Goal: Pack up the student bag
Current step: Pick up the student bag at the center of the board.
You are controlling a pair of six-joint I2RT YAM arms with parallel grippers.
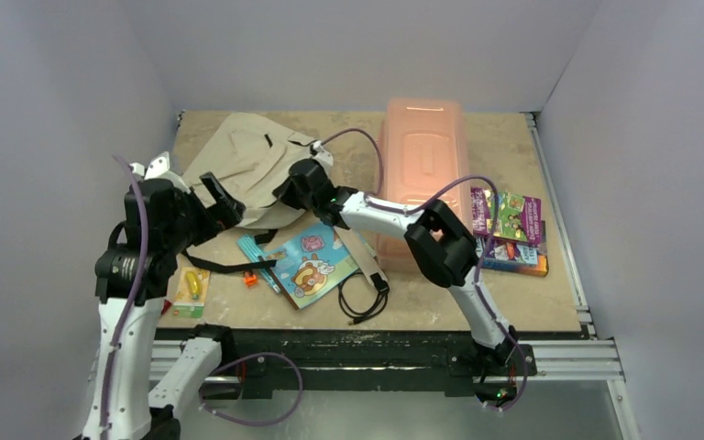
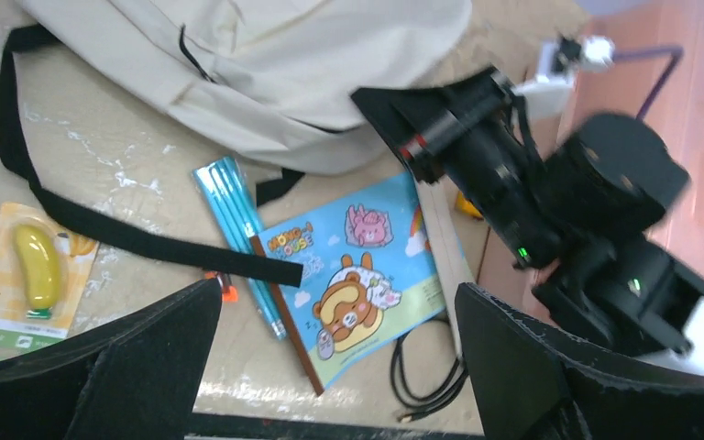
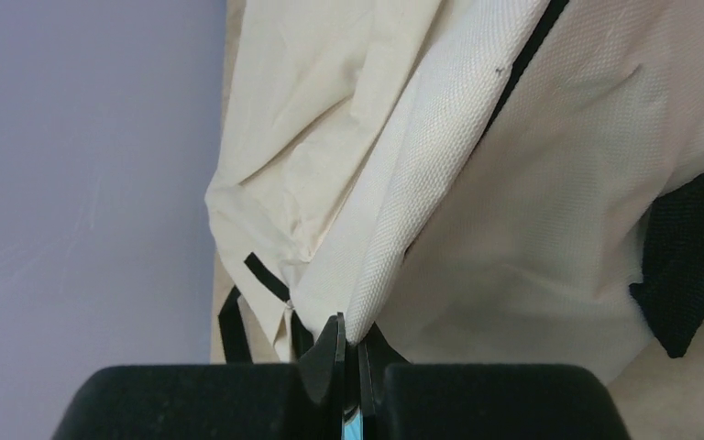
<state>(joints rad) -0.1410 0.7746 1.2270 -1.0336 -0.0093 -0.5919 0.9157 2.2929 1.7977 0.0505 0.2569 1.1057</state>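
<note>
The student bag (image 1: 247, 170) is a cream fabric backpack with black straps, lying at the back left of the table. My right gripper (image 1: 295, 188) reaches across to its near right edge. In the right wrist view that gripper (image 3: 351, 341) is shut on a raised fold of the bag's woven fabric (image 3: 440, 183). My left gripper (image 1: 225, 206) hangs open just left of the bag's near edge. In the left wrist view its jaws (image 2: 339, 302) stand wide apart with nothing between them, above the table. The bag (image 2: 312, 73) lies beyond them.
In front of the bag lie a blue bear picture book (image 1: 314, 264), a teal pencil pack (image 1: 257, 257), a black cable (image 1: 364, 298), a small orange piece (image 1: 250, 279) and a banana card (image 1: 191, 289). A translucent pink box (image 1: 422, 174) and purple-green books (image 1: 509, 229) sit at the right.
</note>
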